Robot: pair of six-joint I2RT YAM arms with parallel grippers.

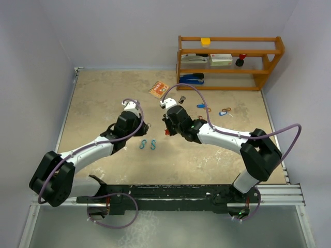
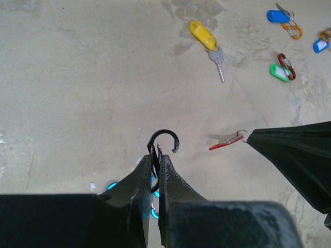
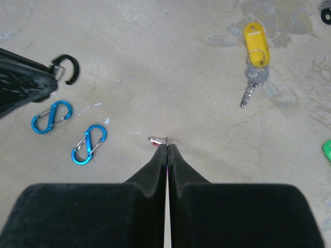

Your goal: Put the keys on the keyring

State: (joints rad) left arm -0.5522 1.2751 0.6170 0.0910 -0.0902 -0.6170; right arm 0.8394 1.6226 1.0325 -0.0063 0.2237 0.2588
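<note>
Clamped the keyring [image 2: 164, 139] in the left gripper [image 2: 157, 155]; faced the red key [image 2: 222, 139] pinched by the right gripper [image 2: 251, 135], with yellow key [image 2: 205, 36] beyond.

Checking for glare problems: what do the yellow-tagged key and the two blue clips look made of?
The yellow-tagged key: silvery bare metal blade, dull shine; its tag looks like glossy plastic. The blue clips: probably coated metal wire, given their bright metallic sheen.

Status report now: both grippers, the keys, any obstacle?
Left gripper shut on black keyring. Right gripper shut on red-tagged key, not yet on ring. Yellow-tagged key lies loose. Nothing between them.
</note>
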